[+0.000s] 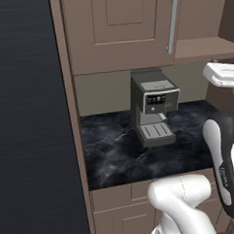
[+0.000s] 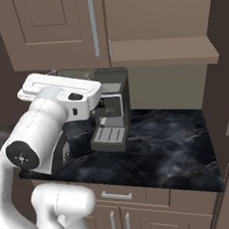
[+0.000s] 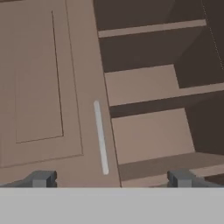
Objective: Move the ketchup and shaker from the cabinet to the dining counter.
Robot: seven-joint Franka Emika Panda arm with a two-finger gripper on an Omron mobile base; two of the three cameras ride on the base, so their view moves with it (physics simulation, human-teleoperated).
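The brown wooden cabinet (image 1: 114,26) (image 2: 52,28) hangs above the worktop. Its left door (image 3: 43,87) is closed and carries a silver bar handle (image 3: 101,138). To the right of that door the cabinet stands open, with plain brown shelves (image 3: 148,135) (image 1: 203,49) (image 2: 164,48) that show nothing on them. My gripper (image 3: 111,178) is open, its fingertips (image 3: 41,178) wide apart in front of the door's handle edge, holding nothing. The ketchup, the shaker and the dining counter are out of view.
A grey coffee machine (image 1: 152,107) (image 2: 111,112) stands on the short black marble worktop (image 1: 116,153) (image 2: 169,140) under the cabinet. Brown drawer units (image 2: 115,196) sit below it. A tall dark panel (image 1: 26,119) bounds the left side. My white arm (image 2: 43,129) rises close to the worktop's front.
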